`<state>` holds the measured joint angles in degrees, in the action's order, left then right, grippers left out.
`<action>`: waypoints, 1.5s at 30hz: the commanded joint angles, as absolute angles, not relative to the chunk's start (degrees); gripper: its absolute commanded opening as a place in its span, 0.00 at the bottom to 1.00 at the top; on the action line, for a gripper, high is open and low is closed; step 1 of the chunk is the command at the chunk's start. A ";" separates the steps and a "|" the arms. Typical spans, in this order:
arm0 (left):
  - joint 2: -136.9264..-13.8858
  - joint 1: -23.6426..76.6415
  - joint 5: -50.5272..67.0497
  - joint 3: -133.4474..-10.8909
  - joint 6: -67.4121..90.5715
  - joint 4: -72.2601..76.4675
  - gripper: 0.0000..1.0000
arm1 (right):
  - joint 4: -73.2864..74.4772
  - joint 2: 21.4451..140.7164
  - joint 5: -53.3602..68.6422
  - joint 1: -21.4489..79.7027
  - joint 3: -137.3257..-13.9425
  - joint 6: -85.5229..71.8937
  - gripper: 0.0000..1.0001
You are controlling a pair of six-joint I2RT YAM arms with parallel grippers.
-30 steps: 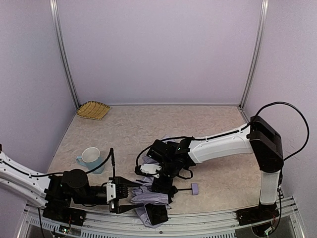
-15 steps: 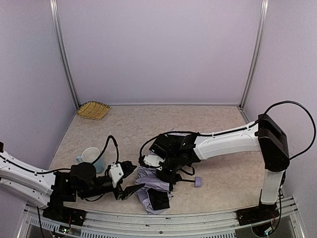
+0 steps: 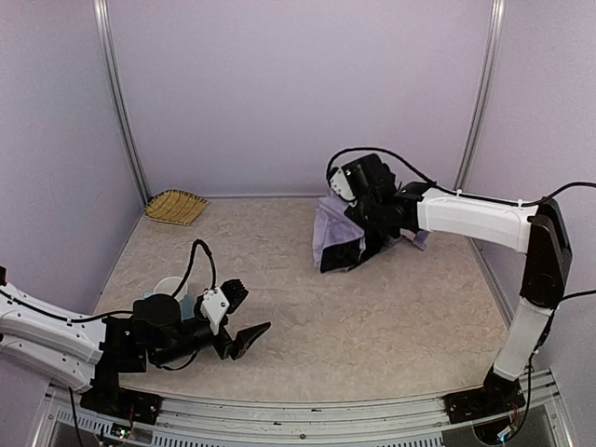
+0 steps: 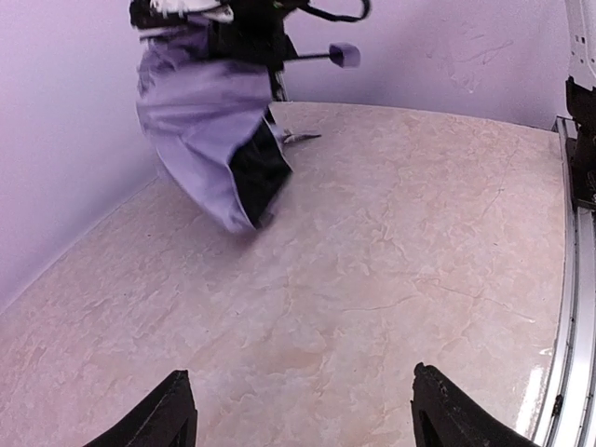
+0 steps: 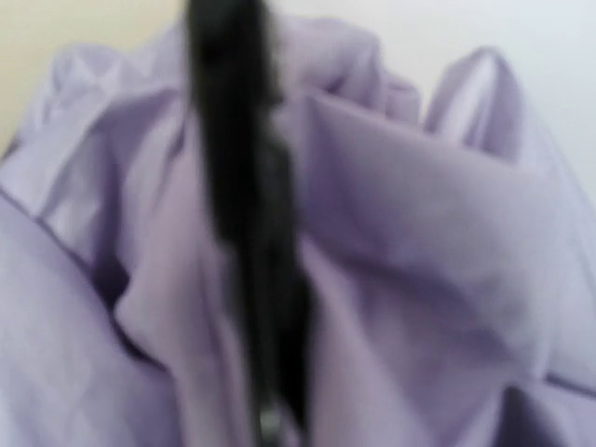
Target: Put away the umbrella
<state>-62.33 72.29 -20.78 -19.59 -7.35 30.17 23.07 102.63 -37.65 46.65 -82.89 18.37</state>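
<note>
Right gripper point(image 3: 366, 226), clamped shut on a compact umbrella point(image 3: 328, 228) of pale lavender crinkly fabric with black lining, holds it raised near the back wall, right of centre over the beige marbled tabletop point(image 3: 391, 326). In the left wrist view, the umbrella point(image 4: 200, 121) has its thin black shaft point(image 4: 303, 58) roughly level. The small lavender handle point(image 4: 343, 54) points to the right of that view. The loose canopy droops beneath the right gripper, down and to the left, with a black panel at its lower end. Whether that end touches the tabletop cannot be settled. The right wrist view shows only blurred lavender folds point(image 5: 419, 233) crossed by a dark upright band.

Left gripper point(image 3: 244, 315) point(image 4: 303, 377) hovers low over the near left part of the table with its jaws spread wide and nothing between them. It is well apart from the umbrella.

Containers: a pale blue mug point(image 3: 170, 287) stands just behind the left arm, and its interior is partly visible to the top camera. A shallow yellow woven basket point(image 3: 175, 206) lies in the far left corner, well apart from both the mug and the umbrella.

Any markings on the arms are too small to read.
</note>
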 commanded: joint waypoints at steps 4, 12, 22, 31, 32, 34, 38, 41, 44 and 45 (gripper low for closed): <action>-61.58 71.87 -22.82 -20.48 -8.78 31.84 0.77 | -47.26 99.07 -59.05 38.29 -86.13 72.89 0.00; -59.54 71.82 -25.92 -18.94 -9.43 32.93 0.77 | -93.63 118.52 -61.22 45.32 -69.39 104.97 0.00; -56.45 71.71 -30.17 -18.28 -9.19 33.22 0.77 | 1.27 119.04 -46.30 70.24 -68.54 23.42 0.00; -53.77 71.70 -31.27 -18.46 -8.31 31.43 0.77 | 25.15 115.78 -2.35 73.21 -66.40 6.80 0.00; -53.52 71.68 -31.41 -18.66 -8.09 30.90 0.77 | 25.85 114.96 0.44 73.21 -65.88 6.24 0.00; -53.13 71.78 -31.39 -18.93 -7.77 30.00 0.76 | 26.39 113.06 4.05 73.14 -64.88 5.16 0.00; -52.30 72.61 -30.10 -19.48 -8.45 28.35 0.73 | 26.67 110.11 16.80 71.94 -62.31 3.64 0.00; -52.03 75.46 -28.01 -19.92 -11.92 26.18 0.64 | 27.00 109.07 22.95 70.77 -60.47 2.61 0.00; -53.09 81.60 -22.20 -20.79 -16.83 22.78 0.60 | 25.91 108.36 27.46 69.83 -58.39 1.71 0.00; -53.77 83.52 -20.31 -20.86 -18.02 22.00 0.60 | 25.42 108.27 29.71 69.34 -57.64 1.55 0.00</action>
